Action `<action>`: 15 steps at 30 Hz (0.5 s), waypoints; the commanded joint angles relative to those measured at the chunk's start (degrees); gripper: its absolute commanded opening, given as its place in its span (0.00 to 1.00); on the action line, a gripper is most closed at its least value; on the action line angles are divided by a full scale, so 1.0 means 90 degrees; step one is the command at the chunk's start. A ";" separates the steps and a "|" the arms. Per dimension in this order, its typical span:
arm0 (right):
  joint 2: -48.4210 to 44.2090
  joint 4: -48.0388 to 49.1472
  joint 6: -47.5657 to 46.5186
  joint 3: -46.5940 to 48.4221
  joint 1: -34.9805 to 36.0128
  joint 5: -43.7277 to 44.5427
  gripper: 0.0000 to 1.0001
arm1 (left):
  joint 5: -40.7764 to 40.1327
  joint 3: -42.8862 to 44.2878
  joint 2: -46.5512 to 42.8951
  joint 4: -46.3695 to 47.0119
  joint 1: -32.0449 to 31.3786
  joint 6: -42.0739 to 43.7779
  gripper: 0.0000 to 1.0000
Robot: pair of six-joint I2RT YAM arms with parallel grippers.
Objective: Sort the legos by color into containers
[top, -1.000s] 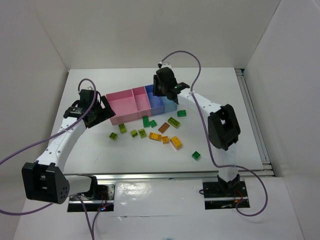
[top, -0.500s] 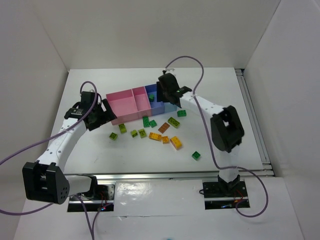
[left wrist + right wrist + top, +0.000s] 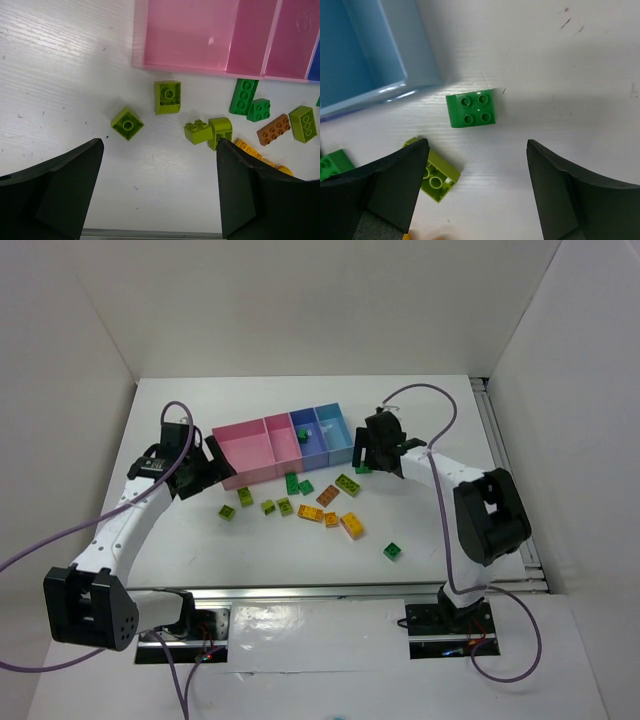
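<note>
Dark green brick [image 3: 471, 108]: glossy moulded plastic. Light blue bin [image 3: 427, 55]: smooth, shiny plastic. Pink bins [image 3: 190, 35]: glossy plastic. Table [image 3: 60, 75]: white, matt, finely grained, scuffed. Left gripper [image 3: 159, 150]: fingers [image 3: 55, 190] matt black.

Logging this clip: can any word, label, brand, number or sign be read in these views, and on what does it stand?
No text can be read in any view.
Studs of the green brick: any embossed mark is too blurred to read.
Bins: plain walls, no lettering visible.
</note>
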 commanded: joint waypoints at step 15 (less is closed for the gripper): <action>0.1631 0.0732 -0.0361 0.0869 -0.0311 -0.0500 0.80 | 0.0153 -0.0038 -0.0141 0.0166 0.0034 0.0192 0.94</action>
